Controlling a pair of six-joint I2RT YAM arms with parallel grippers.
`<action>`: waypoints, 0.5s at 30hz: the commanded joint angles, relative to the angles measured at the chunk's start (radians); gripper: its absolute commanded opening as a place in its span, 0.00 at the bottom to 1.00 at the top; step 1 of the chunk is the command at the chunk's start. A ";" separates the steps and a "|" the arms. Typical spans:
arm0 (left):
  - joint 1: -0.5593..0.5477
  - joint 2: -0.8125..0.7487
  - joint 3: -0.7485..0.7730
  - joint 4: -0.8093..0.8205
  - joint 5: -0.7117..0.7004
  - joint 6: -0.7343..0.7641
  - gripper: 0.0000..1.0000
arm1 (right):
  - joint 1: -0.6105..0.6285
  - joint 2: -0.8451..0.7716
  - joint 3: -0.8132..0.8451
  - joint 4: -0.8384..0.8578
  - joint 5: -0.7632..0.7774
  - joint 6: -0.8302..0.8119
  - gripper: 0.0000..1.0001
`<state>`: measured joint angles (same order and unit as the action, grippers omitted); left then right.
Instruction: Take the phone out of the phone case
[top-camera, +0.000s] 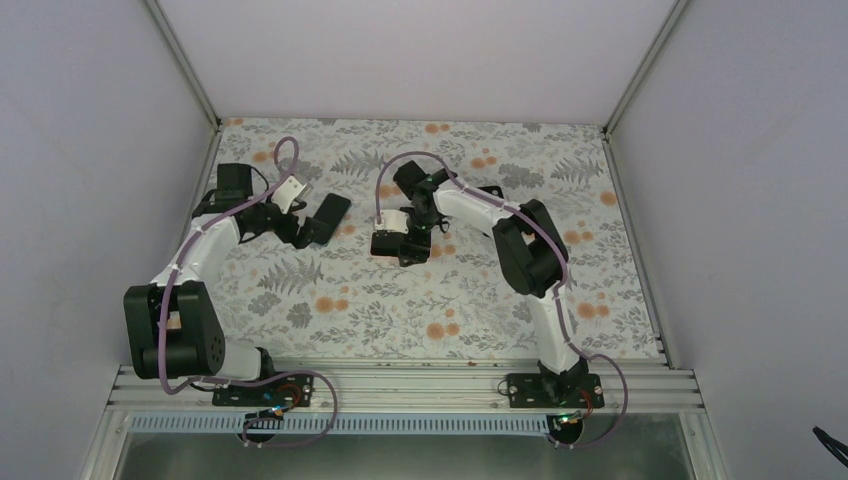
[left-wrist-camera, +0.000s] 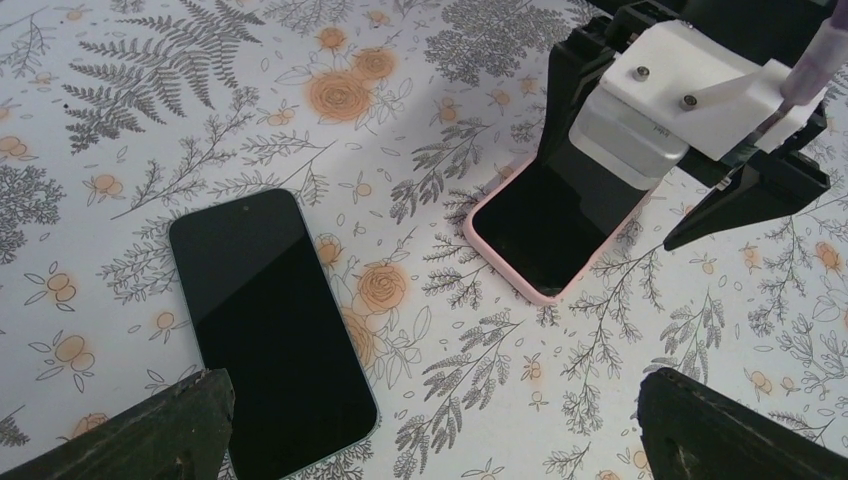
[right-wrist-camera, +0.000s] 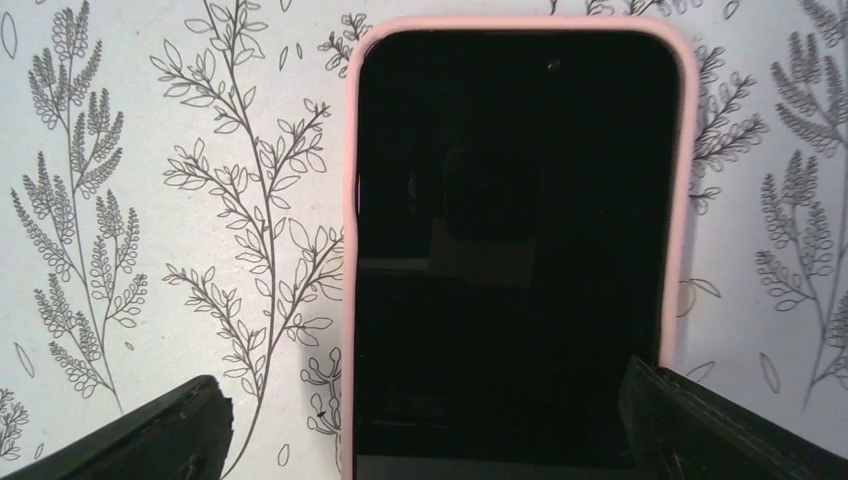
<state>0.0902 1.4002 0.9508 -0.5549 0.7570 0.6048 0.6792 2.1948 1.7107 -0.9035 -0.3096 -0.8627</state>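
Observation:
A black phone (left-wrist-camera: 270, 330) with a pale green edge lies flat, screen up, on the floral table; it also shows in the top view (top-camera: 332, 214). A pink phone case (left-wrist-camera: 480, 245) lies to its right, its inside dark. I cannot tell whether anything is in it. My left gripper (left-wrist-camera: 432, 392) is open above the table, its left finger (left-wrist-camera: 170, 430) over the phone's near corner. My right gripper (right-wrist-camera: 425, 385) is open and hovers over the pink case (right-wrist-camera: 350, 200), one finger on each side of its near end. In the top view the right gripper (top-camera: 400, 248) hides part of the case.
The floral table cover (top-camera: 450, 310) is bounded by white walls at the back and sides. A metal rail (top-camera: 400, 385) with the arm bases runs along the near edge. The right arm's elbow (top-camera: 525, 250) hangs over the table's middle right.

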 joint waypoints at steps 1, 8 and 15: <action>0.011 -0.016 -0.008 0.013 0.034 0.010 1.00 | -0.001 0.022 0.042 0.004 -0.020 -0.021 1.00; 0.022 -0.014 -0.019 0.013 0.052 0.017 1.00 | -0.001 0.044 0.048 0.007 0.002 -0.021 1.00; 0.032 -0.009 -0.022 0.010 0.072 0.026 1.00 | -0.001 0.060 0.047 -0.003 0.022 -0.022 1.00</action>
<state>0.1116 1.4002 0.9405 -0.5549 0.7803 0.6102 0.6792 2.2192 1.7462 -0.8974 -0.3004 -0.8696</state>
